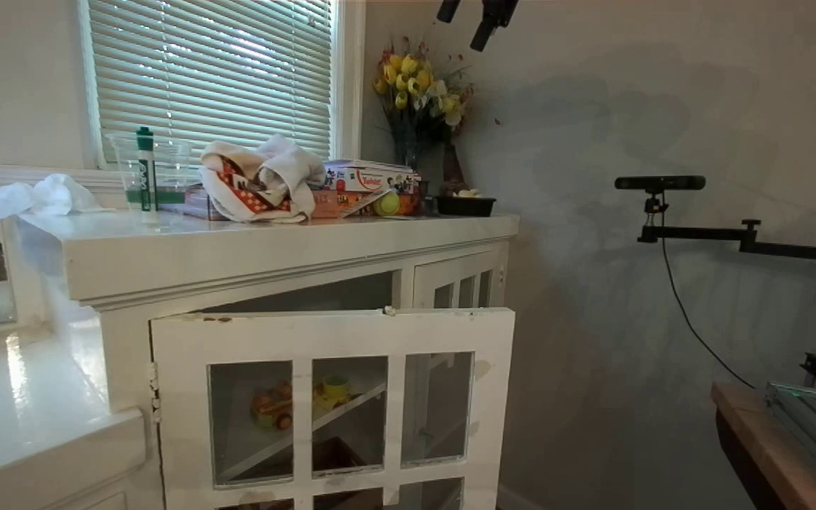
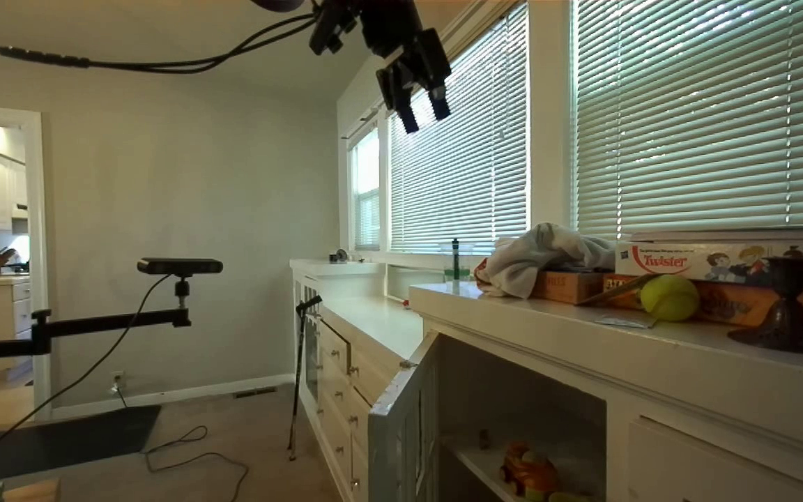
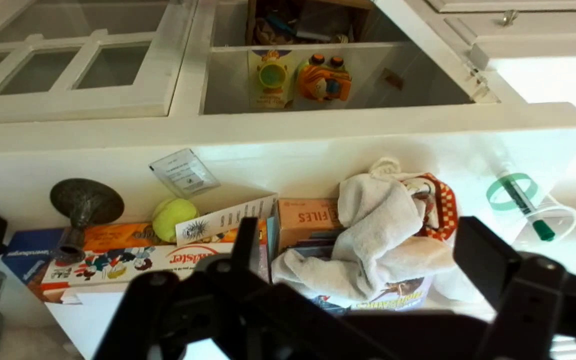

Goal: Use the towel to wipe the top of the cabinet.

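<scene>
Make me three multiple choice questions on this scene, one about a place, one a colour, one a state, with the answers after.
1. Where does the towel lie? A) on the floor; B) on the cabinet top; C) on the inner shelf.
2. What colour is the tennis ball? A) red; B) blue; C) yellow-green.
3. How does the hand stand? A) open and empty; B) shut and empty; C) shut on the towel.

1 B: it lies crumpled up there in all three views.
2 C: all three views show that colour.
3 A: a clear gap shows between its fingers, with nothing held.
</scene>
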